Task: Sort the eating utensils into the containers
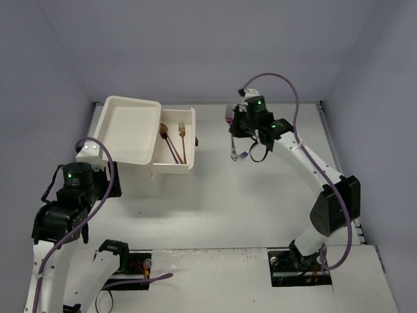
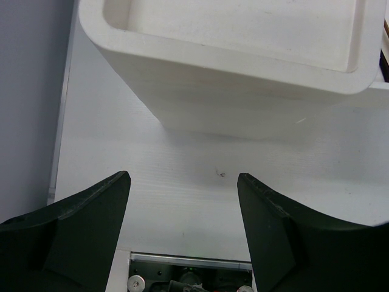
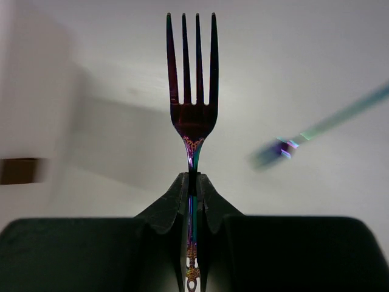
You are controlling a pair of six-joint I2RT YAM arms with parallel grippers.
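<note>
Over on your right side, the right tool is pressed tight on the rainbow fork, pinching it at the neck just below the head. On the wrist camera you've got all four tines pointing straight out past the fingertips, dead centre, with the patterned handle running back between the two fingers. The fork looks lifted clear of the desk, up with the tool, well to the right of the drawer. Beyond the tines, off to the right in that view, there's a second iridescent utensil on the desk. It's apart from the tool and too blurred to say what kind it is.

Across on your left, the left tool is spread wide with nothing between its fingers, just bare desk below. The white box sits just ahead of those fingertips, not touching them. From above, the drawer stands open at the box's right side. Inside it you've got a gold fork and another gold piece lying lengthwise, side by side, with a darker slim utensil to the left of them.
</note>
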